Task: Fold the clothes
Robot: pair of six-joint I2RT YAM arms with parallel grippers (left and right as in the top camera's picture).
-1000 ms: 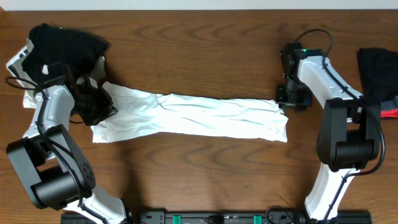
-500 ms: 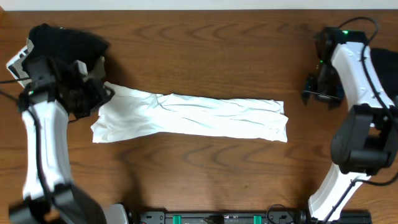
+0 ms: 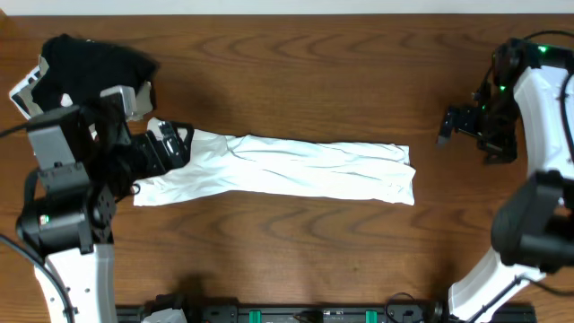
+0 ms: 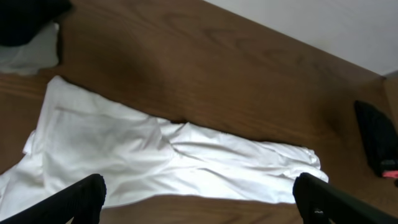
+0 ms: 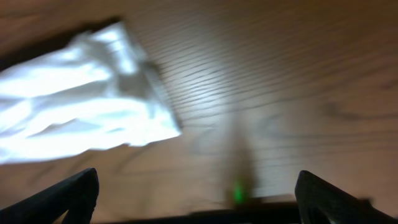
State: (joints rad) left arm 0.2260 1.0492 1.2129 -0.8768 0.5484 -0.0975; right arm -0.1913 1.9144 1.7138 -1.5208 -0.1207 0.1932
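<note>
Overhead view: left gripper point(image 3: 173, 144) sits over the left end of the T-shirt point(image 3: 305, 169), jaws spread wide. The left wrist view confirms it: both fingers stand far apart with only cloth lying flat below, nothing pinched. Right gripper point(image 3: 453, 121) also released and empty, now well clear of the shirt's right end, off to the right and toward the far side of the bench point(image 3: 287, 72). A second ago both grippers were down at the two ends of the shirt with jaws much narrower. Since then each has let go, the right arm has swung out and the left has risen over its end. Right wrist view is smeared by motion; it shows the shirt's right end lying loose on the wood, untouched. The shirt itself has not shifted: a long narrow white band, creased along its length, stretched left to right. Print side not visible. Black garment point(image 3: 94, 63) lies just beyond the shirt's left end, a second dark garment point(image 4: 373, 143) past its right end, neither touching a gripper. Reading: lengthwise fold laid down and released. The band probably needs folding end over end next, which calls for fresh grasps.
</note>
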